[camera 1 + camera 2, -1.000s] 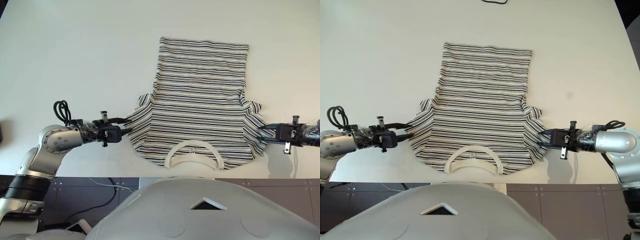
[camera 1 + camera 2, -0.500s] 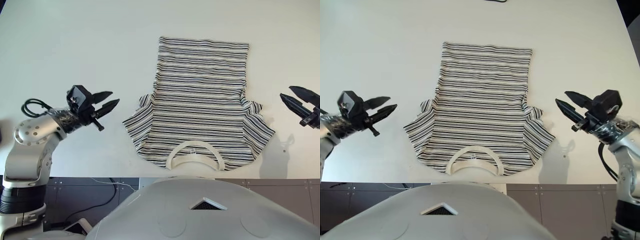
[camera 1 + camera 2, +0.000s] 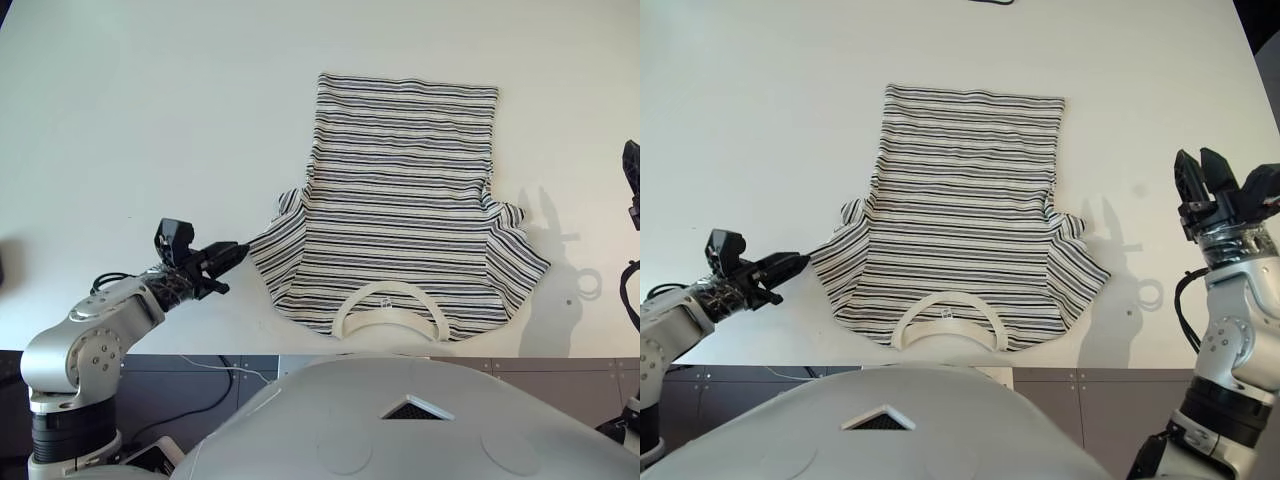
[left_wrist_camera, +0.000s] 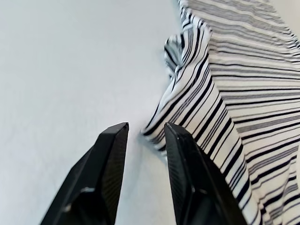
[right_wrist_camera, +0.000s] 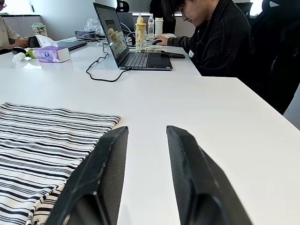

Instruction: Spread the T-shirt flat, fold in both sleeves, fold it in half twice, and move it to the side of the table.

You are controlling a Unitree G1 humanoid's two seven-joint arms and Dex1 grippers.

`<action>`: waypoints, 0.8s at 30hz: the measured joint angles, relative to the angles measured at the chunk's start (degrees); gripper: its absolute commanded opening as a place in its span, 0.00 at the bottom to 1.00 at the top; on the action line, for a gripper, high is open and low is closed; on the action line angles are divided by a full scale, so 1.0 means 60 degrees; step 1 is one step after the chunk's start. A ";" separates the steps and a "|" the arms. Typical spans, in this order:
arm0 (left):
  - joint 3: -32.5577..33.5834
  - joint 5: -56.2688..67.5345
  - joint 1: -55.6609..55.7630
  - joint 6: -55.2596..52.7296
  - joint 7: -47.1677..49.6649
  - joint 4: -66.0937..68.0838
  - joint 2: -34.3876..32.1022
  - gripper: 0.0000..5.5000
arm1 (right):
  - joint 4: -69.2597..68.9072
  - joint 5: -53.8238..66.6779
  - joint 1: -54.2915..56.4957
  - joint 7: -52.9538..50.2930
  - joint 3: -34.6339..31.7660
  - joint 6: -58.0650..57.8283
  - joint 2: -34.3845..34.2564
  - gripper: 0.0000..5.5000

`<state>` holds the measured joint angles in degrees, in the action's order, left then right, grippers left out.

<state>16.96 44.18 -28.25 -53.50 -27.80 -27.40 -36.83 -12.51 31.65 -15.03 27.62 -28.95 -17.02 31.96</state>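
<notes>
The black-and-white striped T-shirt [image 3: 400,190] lies face-up flat on the white table [image 3: 150,120], its white collar [image 3: 388,305] nearest me and its hem at the far side. Both short sleeves are spread outward. My left gripper [image 3: 236,251] is low over the table, open, its tips just short of the left sleeve's end [image 4: 187,89] with nothing between the fingers [image 4: 110,154]. My right gripper [image 3: 1217,166] is raised off to the right of the right sleeve [image 3: 1080,260], open and empty, with its fingers [image 5: 105,168] apart.
The table's near edge [image 3: 180,350] runs just below the collar. A black cable [image 5: 101,70] and a laptop [image 5: 129,51] sit beyond the shirt's far side. Bare tabletop stretches to the left and right of the shirt.
A second ago both grippers were at the sleeve ends; they came off. The left one has since moved back beside the left sleeve, and the right one has risen and swung away.
</notes>
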 measured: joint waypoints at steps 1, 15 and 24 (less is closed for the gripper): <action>-0.0031 -0.0028 -0.0053 0.0031 -0.0034 -0.0003 0.0021 0.26 | 0.0016 -0.0001 0.0014 -0.0006 0.0001 -0.0006 -0.0007 0.27; -0.0467 -0.0131 0.0310 -0.0025 0.0061 -0.0062 0.0507 0.08 | 0.0022 -0.0226 0.0163 -0.0065 0.0254 -0.0015 -0.0113 0.27; -0.0148 0.0101 0.0430 0.0281 -0.0759 -0.0426 0.0394 0.02 | 0.0049 -0.0529 0.0161 -0.0073 0.0472 -0.0009 -0.0134 0.27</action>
<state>16.07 44.79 -25.67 -51.81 -32.35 -29.96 -34.46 -12.22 28.48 -14.06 27.18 -26.12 -17.08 31.16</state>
